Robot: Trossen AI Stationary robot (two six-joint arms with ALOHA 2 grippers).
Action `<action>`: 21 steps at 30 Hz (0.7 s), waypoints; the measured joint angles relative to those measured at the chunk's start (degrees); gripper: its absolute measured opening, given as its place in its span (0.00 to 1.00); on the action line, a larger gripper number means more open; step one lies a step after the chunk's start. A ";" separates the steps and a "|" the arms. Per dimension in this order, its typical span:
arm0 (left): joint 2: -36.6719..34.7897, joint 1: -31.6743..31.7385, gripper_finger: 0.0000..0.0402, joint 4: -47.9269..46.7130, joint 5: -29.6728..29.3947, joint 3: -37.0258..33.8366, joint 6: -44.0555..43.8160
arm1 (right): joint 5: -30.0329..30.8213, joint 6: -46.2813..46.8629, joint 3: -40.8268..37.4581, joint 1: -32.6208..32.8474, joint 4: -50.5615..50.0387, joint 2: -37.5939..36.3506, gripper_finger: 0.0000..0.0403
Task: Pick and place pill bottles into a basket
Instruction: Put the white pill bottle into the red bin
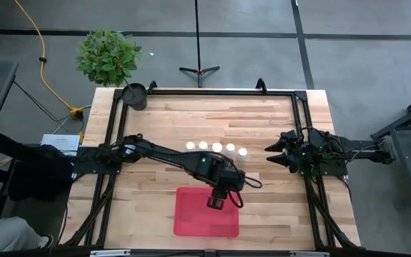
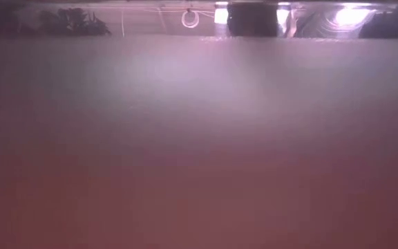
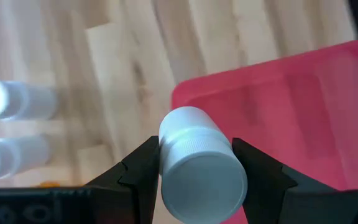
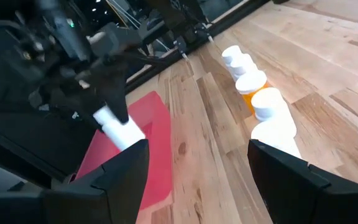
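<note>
On the wooden table (image 1: 277, 207), the left gripper (image 3: 194, 180) clamped a white bottle (image 3: 199, 163) over the red basket (image 1: 191, 221) edge — evidently for release — while the right gripper (image 4: 197, 168) waited wide open near five bottles (image 1: 217, 148).

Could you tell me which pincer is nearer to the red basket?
Left. The left pincer hangs over the basket, holding a pill bottle; the right pincer waits off to its side.

Potted plant (image 1: 108, 55), dark pot (image 1: 135, 95), tripod (image 1: 199, 69)
</note>
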 joint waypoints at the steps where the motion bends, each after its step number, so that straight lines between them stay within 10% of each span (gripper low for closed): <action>1: 0.17 0.00 0.51 -0.76 0.63 -0.06 -0.26 | -0.13 0.00 0.00 0.00 -0.05 0.02 0.65; 21: 1.54 -0.39 0.51 0.68 3.68 -0.09 -0.16 | 0.07 0.02 0.00 -0.02 -0.07 0.00 0.65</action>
